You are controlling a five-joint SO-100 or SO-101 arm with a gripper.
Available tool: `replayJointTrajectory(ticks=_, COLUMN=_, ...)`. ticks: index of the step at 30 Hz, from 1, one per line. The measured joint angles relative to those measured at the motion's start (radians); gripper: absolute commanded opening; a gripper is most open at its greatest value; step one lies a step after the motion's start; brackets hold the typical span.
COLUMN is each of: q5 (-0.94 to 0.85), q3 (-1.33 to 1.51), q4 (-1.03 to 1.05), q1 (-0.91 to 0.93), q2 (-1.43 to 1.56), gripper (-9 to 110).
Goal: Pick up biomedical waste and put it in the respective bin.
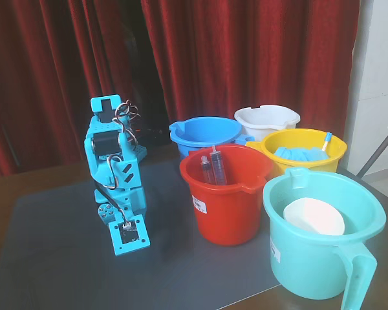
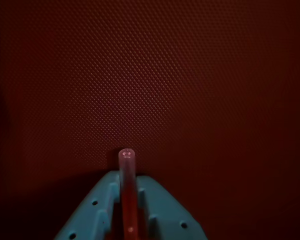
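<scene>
In the wrist view a small clear tube, the biomedical waste (image 2: 126, 160), lies flat between my teal fingers (image 2: 102, 205), its open end close to the dark textured mat. My gripper (image 2: 126, 176) is shut on it. In the fixed view the teal arm is folded down at the left of the mat, with the gripper (image 1: 130, 244) low against the surface; the tube is hidden there. The respective bin, a white bucket (image 1: 267, 119) with a wavy rim, stands at the back right, well away from the gripper.
A red bucket (image 1: 227, 197) holding syringes (image 1: 215, 166) stands just right of the arm. Behind it are a blue bucket (image 1: 205, 132) and a yellow bucket (image 1: 304, 150). A teal jug (image 1: 323, 239) is at the front right. Red curtains hang behind.
</scene>
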Motion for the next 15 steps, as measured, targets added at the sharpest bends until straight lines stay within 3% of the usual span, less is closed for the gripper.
replayJointTrajectory(ticks=15, q5=-0.038, q3=-0.112, q4=0.138, q1=0.002, q2=0.272, gripper=0)
